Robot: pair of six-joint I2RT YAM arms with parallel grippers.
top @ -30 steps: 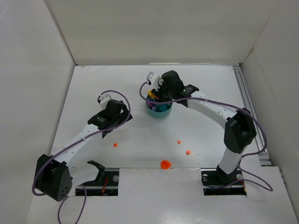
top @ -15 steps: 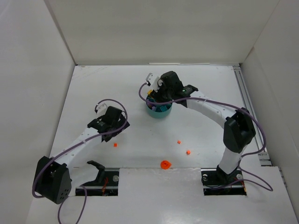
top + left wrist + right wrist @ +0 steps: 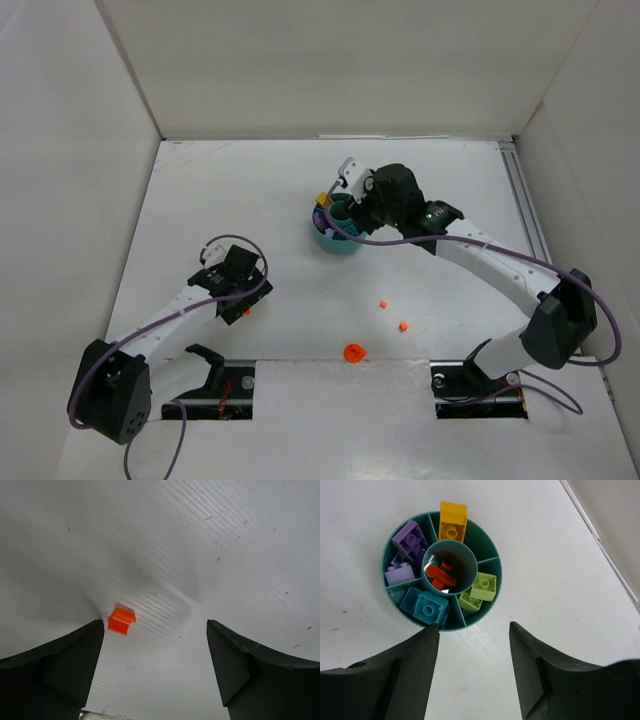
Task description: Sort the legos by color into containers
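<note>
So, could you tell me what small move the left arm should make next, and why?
Probably nudge the left gripper sideways to centre it over the orange piece: the jaws stand open and empty, and the piece lies on the table right beside one finger, off-centre.

table (image 3: 300,270): white; faint fine ribbing and small dark specks in the left wrist view
enclosure walls (image 3: 330,70): plain white
dish (image 3: 480,540): teal all over, centre cup and dividers included
yellow brick (image 3: 453,521): warm yellow, one section
purple bricks (image 3: 410,537): mid purple, with a paler lilac one beside them
turquoise bricks (image 3: 427,607): deep turquoise, bluer than the dish
lime bricks (image 3: 484,586): pale lime green
centre-cup pieces (image 3: 440,575): orange-red
loose square piece (image 3: 121,621): vivid orange
loose small pieces (image 3: 383,304): orange
loose round piece (image 3: 353,352): orange
left gripper (image 3: 154,623): fingers matte black
right gripper (image 3: 474,625): fingers matte black
arms (image 3: 500,265): white links, black joints
cables (image 3: 240,200): purple
</note>
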